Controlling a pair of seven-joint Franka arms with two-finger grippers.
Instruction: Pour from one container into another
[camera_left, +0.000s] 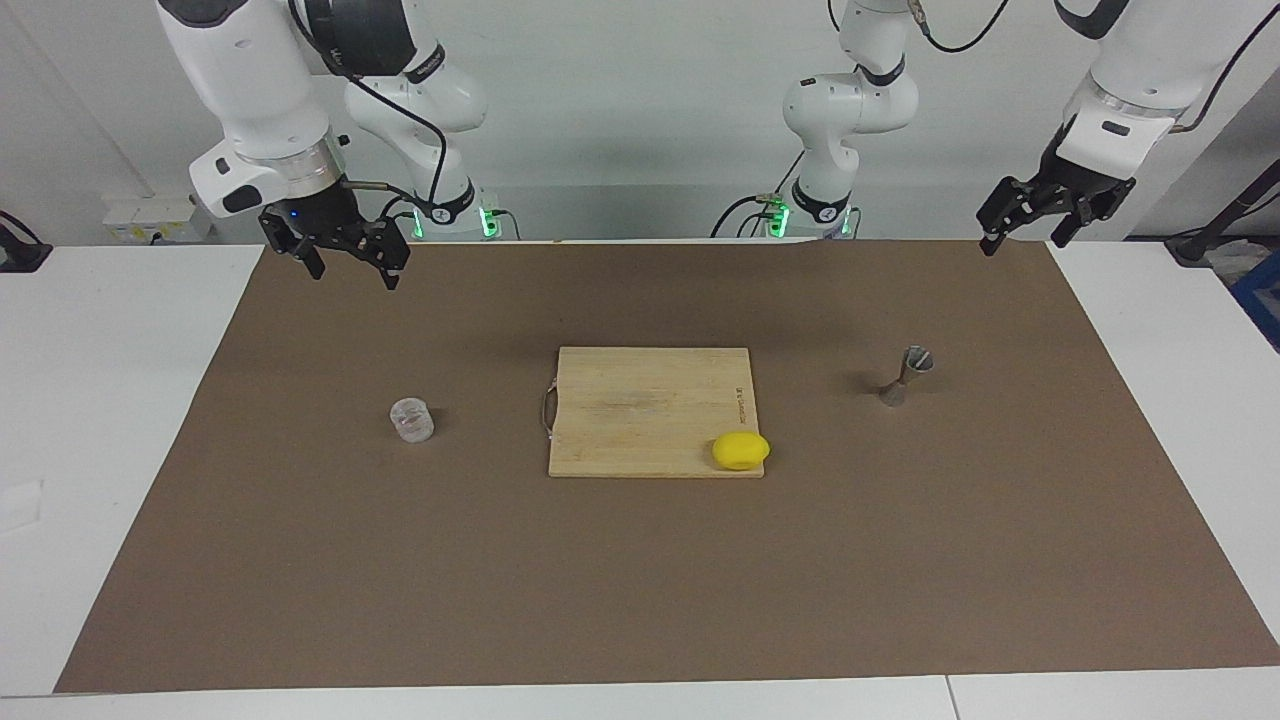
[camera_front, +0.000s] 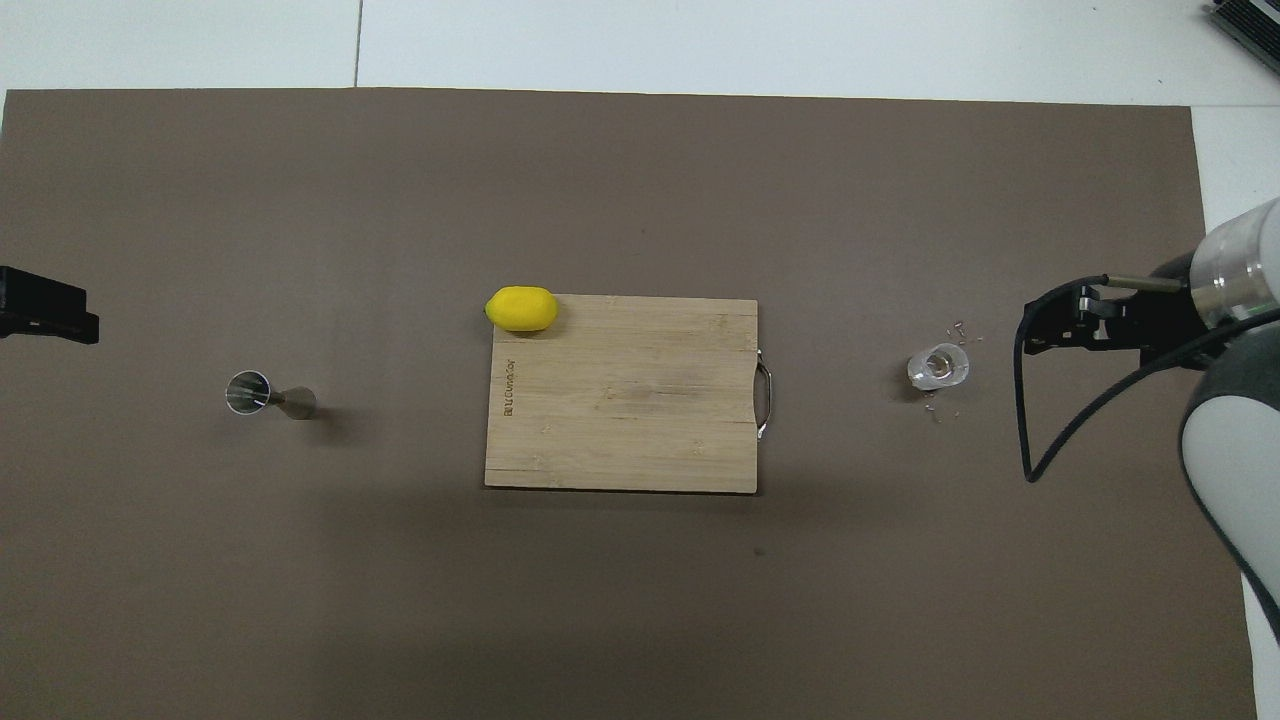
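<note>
Clearly nothing is poured yet. The glass tumbler (camera_left: 410, 420) stands upright on the bench mat toward the right arm's end, the steel jigger (camera_left: 906, 376) upright toward the left arm's end, a cutting board (camera_left: 640, 400) with a lemon (camera_left: 741, 450) between them. Right gripper (camera_left: 345, 262) and left gripper (camera_left: 1030, 225) hang raised, fingers released, holding nothing. Grasping, carrying and tipping all remain.

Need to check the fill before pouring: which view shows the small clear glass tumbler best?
Overhead view: the small clear glass tumbler shows its open mouth and inside. The facing view shows its side wall, and its rim only at a slant.
</note>
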